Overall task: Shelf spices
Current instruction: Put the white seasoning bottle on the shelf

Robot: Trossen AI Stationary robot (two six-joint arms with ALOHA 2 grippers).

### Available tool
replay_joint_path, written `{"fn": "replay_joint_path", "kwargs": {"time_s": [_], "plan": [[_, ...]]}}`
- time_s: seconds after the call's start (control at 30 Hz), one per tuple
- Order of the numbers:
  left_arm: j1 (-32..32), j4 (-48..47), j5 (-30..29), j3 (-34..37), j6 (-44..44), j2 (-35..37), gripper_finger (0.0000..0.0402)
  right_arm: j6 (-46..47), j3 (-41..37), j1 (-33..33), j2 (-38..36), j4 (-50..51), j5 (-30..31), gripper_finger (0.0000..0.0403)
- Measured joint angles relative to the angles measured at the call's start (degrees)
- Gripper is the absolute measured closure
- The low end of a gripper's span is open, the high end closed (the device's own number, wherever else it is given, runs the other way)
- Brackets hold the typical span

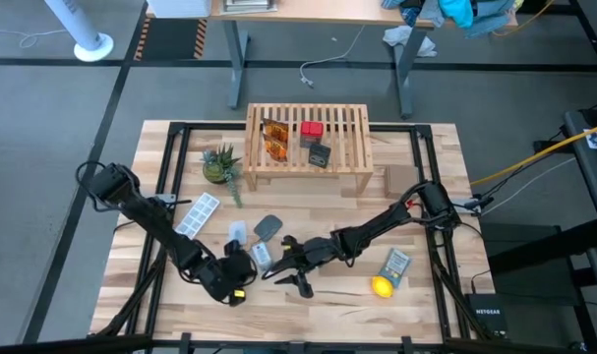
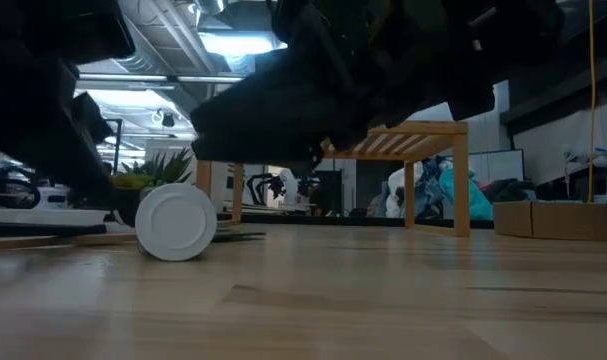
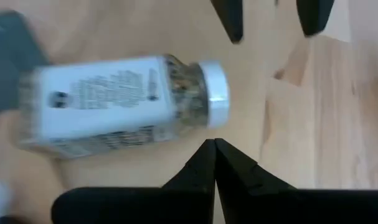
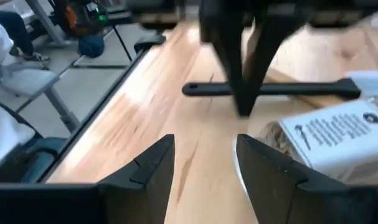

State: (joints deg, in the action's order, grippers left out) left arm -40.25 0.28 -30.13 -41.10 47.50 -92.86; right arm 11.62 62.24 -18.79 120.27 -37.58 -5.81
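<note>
The clear white-capped bottle (image 3: 120, 102) lies on its side on the table (image 1: 262, 256), its cap (image 2: 176, 222) facing the near edge. My left gripper (image 3: 213, 152) is shut, its tips just short of the bottle's neck, with bare wood between. My right gripper (image 4: 204, 162) is open and level, on the cap's side, with the bottle (image 4: 338, 137) past one finger and nothing between the fingers. On the shelf (image 1: 347, 138) rest two amber packets (image 1: 273, 140), a red box (image 1: 312, 129) and a black box (image 1: 320, 154).
A potted plant (image 1: 219, 164) and a white tray (image 1: 198, 213) stand left of the shelf. Grey items (image 1: 268, 227) lie beyond the bottle. A grey-blue packet (image 1: 394, 265) and a lemon (image 1: 381, 286) lie at the near right, and a wooden block (image 1: 401, 179) beside the shelf's right leg.
</note>
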Motion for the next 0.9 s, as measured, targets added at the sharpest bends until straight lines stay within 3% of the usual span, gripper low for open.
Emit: {"fn": "replay_joint_path", "kwargs": {"time_s": [0.3, 0.6, 0.8, 0.9], "plan": [[1.2, -13.3, -9.9, 0.0, 0.2, 5.3, 0.0402, -0.3, 0.0, -2.4, 0.0, 2.0, 3.4, 0.0224], [9.6, -18.9, -10.2, 0.0, -6.0, 5.3, 0.0402, -0.4, 0.0, -2.2, 1.6, 4.0, 7.1, 0.0228], [12.2, -20.2, -9.9, 0.0, -6.4, 5.3, 0.0401, -0.3, -0.1, -2.2, 4.4, 1.6, 7.3, 0.0271], [12.2, -19.9, -6.7, 0.0, -5.7, 5.3, 0.0402, -0.3, -0.1, -2.2, 4.8, 0.0, 7.3, 0.0297]]}}
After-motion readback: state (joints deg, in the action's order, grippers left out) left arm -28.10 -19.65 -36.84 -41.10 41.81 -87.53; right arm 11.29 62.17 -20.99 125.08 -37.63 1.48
